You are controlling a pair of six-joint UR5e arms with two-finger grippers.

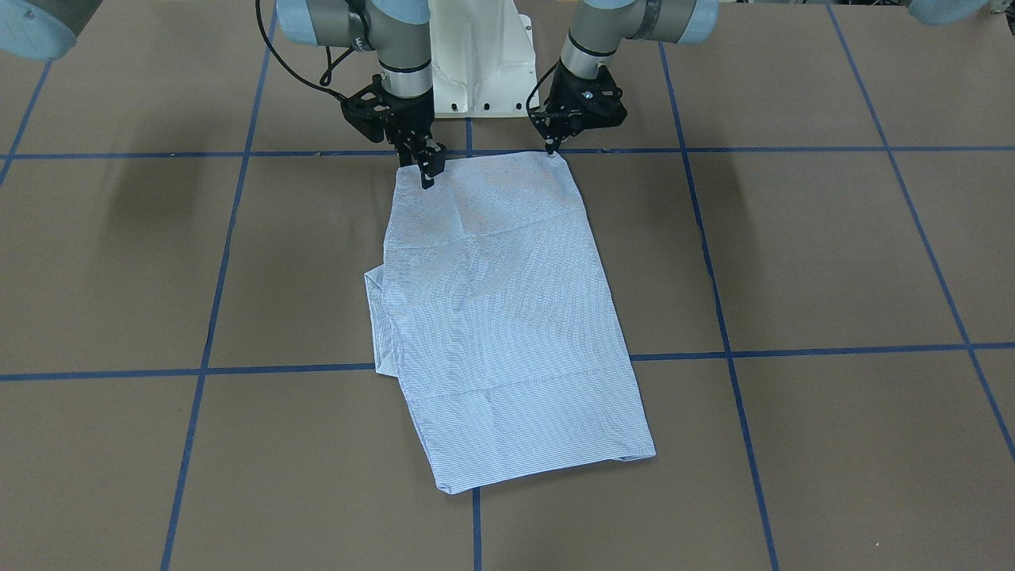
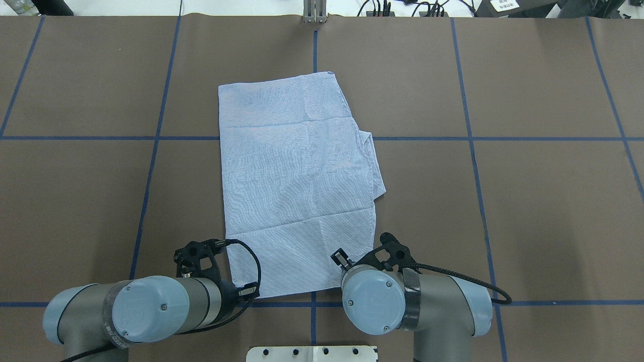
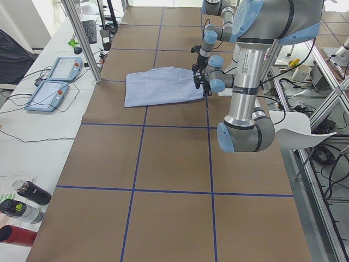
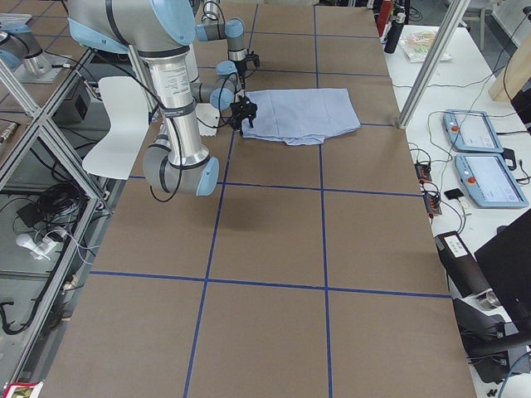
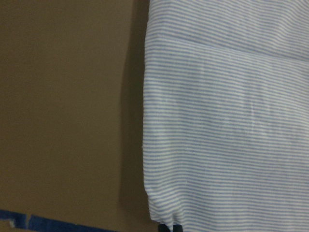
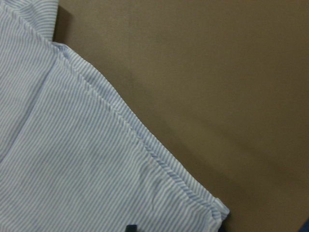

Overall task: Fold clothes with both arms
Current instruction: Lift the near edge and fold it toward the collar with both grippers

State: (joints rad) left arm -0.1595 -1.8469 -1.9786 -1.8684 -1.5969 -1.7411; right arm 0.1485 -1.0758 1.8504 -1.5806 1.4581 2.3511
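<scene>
The light blue striped shirt lies folded into a long rectangle on the brown table, back side up. A folded flap sticks out on its right-arm side. My left gripper is shut on the shirt's robot-side corner; its wrist view shows that corner at the dark fingertip. My right gripper is closing on the other robot-side corner. In the overhead view the left arm and the right arm hide the fingertips. Collar, buttons and pocket are hidden.
The white pedestal base stands just behind both grippers. Blue tape lines cross the table. Two teach pendants lie on a side bench beyond the shirt's far end. Bottles stand at that bench's end.
</scene>
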